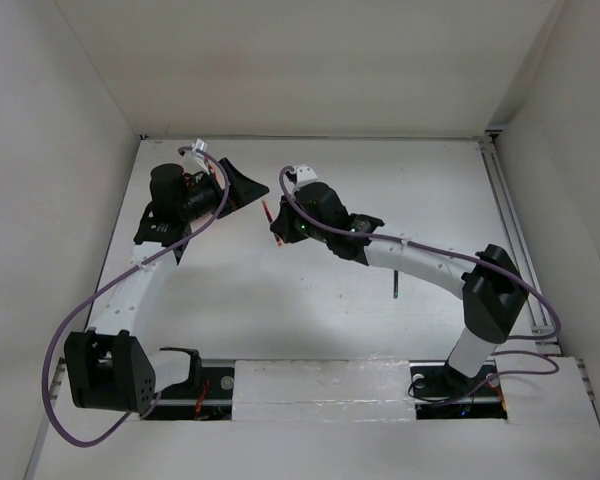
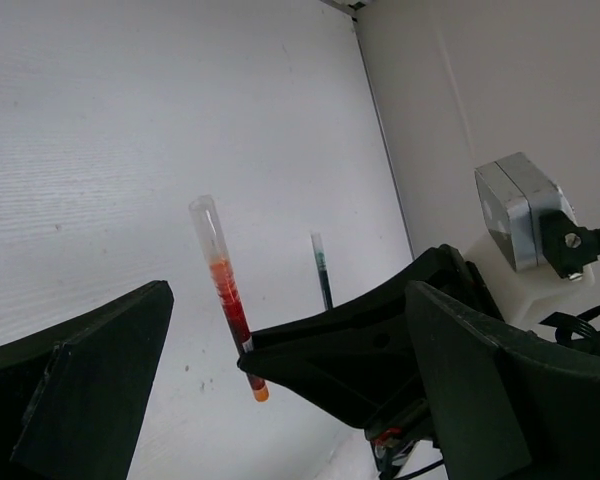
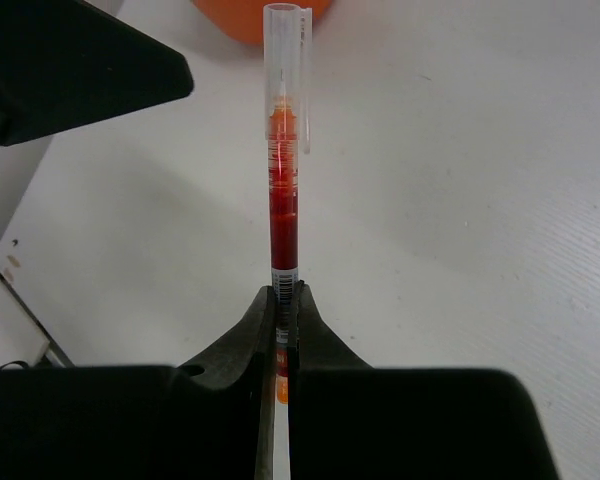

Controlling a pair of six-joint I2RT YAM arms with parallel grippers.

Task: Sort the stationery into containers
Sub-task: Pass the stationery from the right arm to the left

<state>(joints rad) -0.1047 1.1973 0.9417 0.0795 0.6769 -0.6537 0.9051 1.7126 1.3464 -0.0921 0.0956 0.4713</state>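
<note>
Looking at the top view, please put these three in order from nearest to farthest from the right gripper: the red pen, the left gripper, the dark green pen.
1. red pen: clamped in the right gripper itself, sticking out from its jaws.
2. left gripper: open, close by on the left.
3. dark green pen: lying much farther off to the right, toward the near edge.

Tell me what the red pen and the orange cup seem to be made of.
Red pen: probably clear, glossy plastic; the red ink shows through its transparent body. Orange cup: likely smooth, opaque plastic, judging from its even bright colour; only its edge is in view.
</note>
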